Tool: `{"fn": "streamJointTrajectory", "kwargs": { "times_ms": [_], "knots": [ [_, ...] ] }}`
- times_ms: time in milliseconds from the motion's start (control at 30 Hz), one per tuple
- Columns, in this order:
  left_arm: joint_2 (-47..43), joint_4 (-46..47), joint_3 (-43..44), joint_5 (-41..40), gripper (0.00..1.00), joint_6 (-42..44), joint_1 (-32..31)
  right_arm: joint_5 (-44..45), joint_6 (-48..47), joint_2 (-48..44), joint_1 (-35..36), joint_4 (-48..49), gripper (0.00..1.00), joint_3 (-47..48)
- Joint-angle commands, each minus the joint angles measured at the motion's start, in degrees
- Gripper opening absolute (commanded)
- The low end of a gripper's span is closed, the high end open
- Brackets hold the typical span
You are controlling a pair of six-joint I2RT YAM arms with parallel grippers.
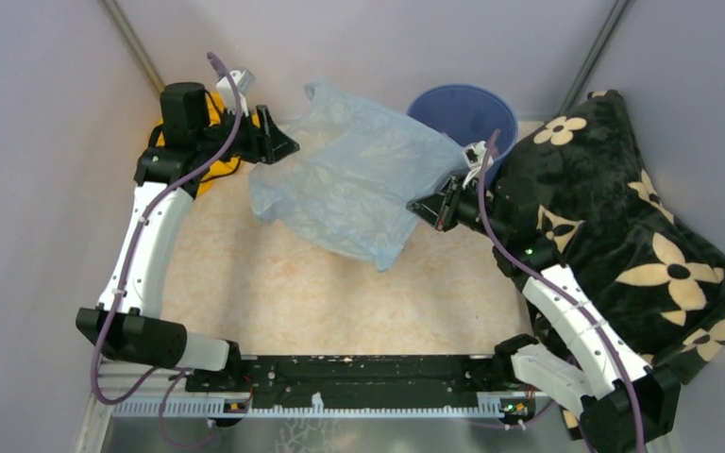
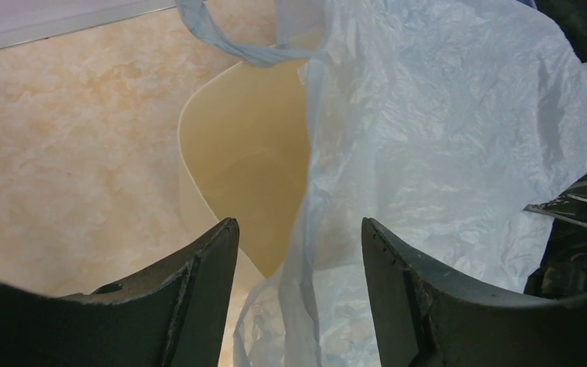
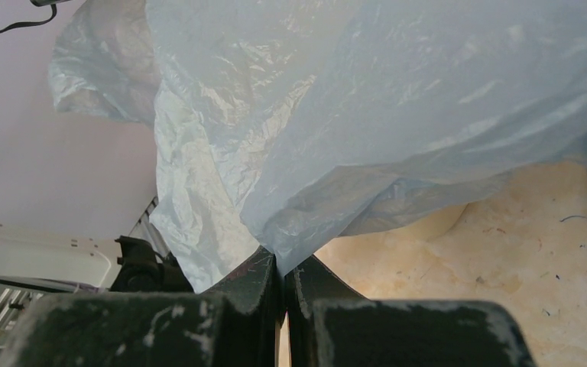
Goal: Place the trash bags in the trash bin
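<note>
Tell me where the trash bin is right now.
In the left wrist view the trash bin sits just beyond the open left end effector, partly draped by the trash bag; in the top view that bag hides it.

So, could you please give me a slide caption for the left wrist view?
Open left pincer hovers above the cream trash bin, pale-blue trash bag covering its right half.
</note>
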Motion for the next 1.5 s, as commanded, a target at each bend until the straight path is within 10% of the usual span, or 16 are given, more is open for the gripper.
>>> {"fn": "streamJointTrajectory", "kwargs": {
  "times_ms": [0, 333, 633, 800, 1233, 1333, 1467],
  "knots": [
    [0.1, -1.28, 2.25, -3.0, 0.66, 1.43, 0.14, -1.39, -0.27, 0.18, -0.43, 3.5, 0.0, 0.17],
    [-1.75, 6.12, -0.73, 13.0, 0.63, -2.78, 0.14, -1.97, -0.3, 0.27, -0.36, 4.02, 0.0, -0.44],
    [-1.08, 15.87, -5.41, 26.69, 0.22, -9.19, 0.14, -2.36, 0.21, 0.75, -0.36, 5.07, 0.0, -0.62],
    [-0.78, 14.34, -6.08, 23.85, 0.16, -8.12, 0.14, -2.59, 0.51, 0.89, -0.42, 5.38, 0.0, -0.45],
    [-0.49, 11.13, -5.19, 19.83, 0.53, -5.53, 0.14, -3.09, 0.88, 1.02, -0.39, 5.59, 0.0, -0.71],
    [0.02, 11.51, -5.59, 20.54, 0.4, -5.73, 0.14, -3.32, 1.08, 1.17, -0.36, 5.85, 0.0, -0.71],
    [0.78, 12.91, -5.47, 23.14, 0.0, -7.5, 0.14, -3.75, 1.37, 1.33, -0.36, 6.23, 0.0, -0.71]
  ]
}}
